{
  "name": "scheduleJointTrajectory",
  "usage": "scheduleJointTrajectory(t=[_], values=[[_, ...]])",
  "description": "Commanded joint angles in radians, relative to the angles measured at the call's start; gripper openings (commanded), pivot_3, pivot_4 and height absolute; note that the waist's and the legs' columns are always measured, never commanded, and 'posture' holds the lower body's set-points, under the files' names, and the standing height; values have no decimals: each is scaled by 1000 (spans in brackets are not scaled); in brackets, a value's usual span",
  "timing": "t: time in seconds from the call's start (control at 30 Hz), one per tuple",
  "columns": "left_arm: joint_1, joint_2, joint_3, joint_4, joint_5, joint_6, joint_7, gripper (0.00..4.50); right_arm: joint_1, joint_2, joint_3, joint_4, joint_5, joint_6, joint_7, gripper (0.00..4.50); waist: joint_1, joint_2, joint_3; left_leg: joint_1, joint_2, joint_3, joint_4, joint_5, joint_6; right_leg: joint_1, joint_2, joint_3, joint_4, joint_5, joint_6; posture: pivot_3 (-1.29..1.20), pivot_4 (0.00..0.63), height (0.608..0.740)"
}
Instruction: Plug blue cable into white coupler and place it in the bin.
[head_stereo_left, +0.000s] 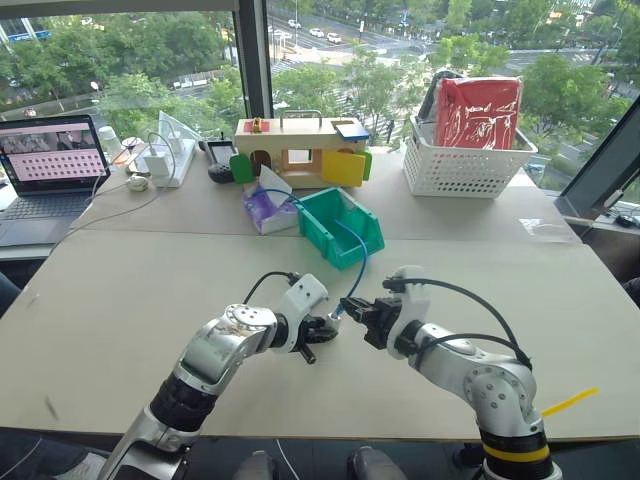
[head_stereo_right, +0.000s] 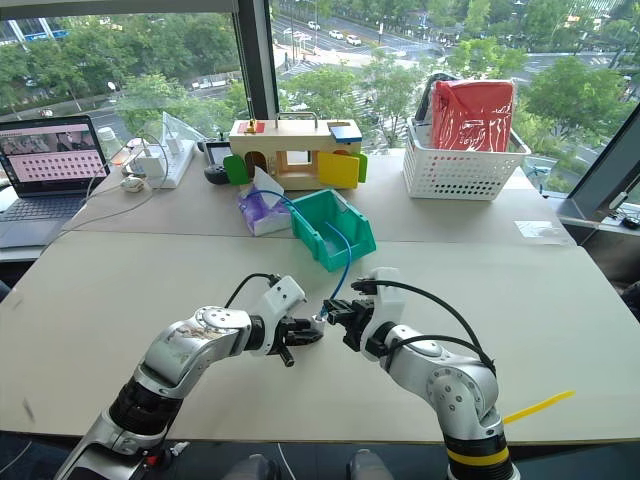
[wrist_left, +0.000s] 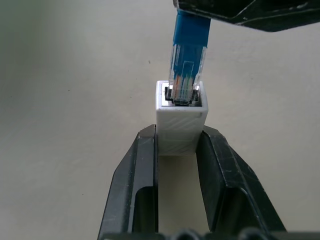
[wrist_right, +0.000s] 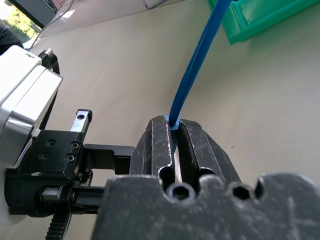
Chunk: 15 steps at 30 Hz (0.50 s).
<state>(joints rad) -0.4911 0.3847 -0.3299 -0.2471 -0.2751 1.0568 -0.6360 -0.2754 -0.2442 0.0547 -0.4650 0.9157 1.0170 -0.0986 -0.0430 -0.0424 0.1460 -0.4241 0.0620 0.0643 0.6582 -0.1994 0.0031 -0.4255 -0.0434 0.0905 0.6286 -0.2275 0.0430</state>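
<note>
The white coupler (wrist_left: 181, 120) is pinched between the two black fingers of my left gripper (wrist_left: 180, 135), socket facing away from the wrist. The clear plug of the blue cable (wrist_left: 187, 75) is only at the mouth of that socket. My right gripper (wrist_right: 172, 122) is shut on the blue cable just behind the plug. In the left eye view both grippers, left (head_stereo_left: 325, 328) and right (head_stereo_left: 352, 305), meet tip to tip above the table's near middle. From there the blue cable (head_stereo_left: 357, 262) arcs up and back into the teal-green bin (head_stereo_left: 318, 236), which stands behind them.
A purple tissue pack (head_stereo_left: 266, 208) lies left of the bin. Behind it stands a wooden box with coloured doors (head_stereo_left: 300, 150). A white lattice basket (head_stereo_left: 465, 165) is at the back right. A laptop (head_stereo_left: 45, 165) and chargers (head_stereo_left: 165, 158) are at the back left.
</note>
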Motion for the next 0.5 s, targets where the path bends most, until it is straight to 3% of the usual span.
scheduleJointTrajectory(t=[0.03, 0.5], values=[[-21, -4, -4, -21, -16, 33, 3, 614, -16, -17, 48, -15, -22, 66, 25, 0, 0, 0, 0, 0, 0, 0, 0, 0, 0, 0, 0, 0, 0, 0, 0, 0, 150, 737], [-27, 0, 29, -53, -52, 96, 26, 614, 20, -59, 84, 14, -95, 151, 110, 0, 0, 0, 0, 0, 0, 0, 0, 0, 0, 0, 0, 0, 0, 0, 0, 0, 150, 737]])
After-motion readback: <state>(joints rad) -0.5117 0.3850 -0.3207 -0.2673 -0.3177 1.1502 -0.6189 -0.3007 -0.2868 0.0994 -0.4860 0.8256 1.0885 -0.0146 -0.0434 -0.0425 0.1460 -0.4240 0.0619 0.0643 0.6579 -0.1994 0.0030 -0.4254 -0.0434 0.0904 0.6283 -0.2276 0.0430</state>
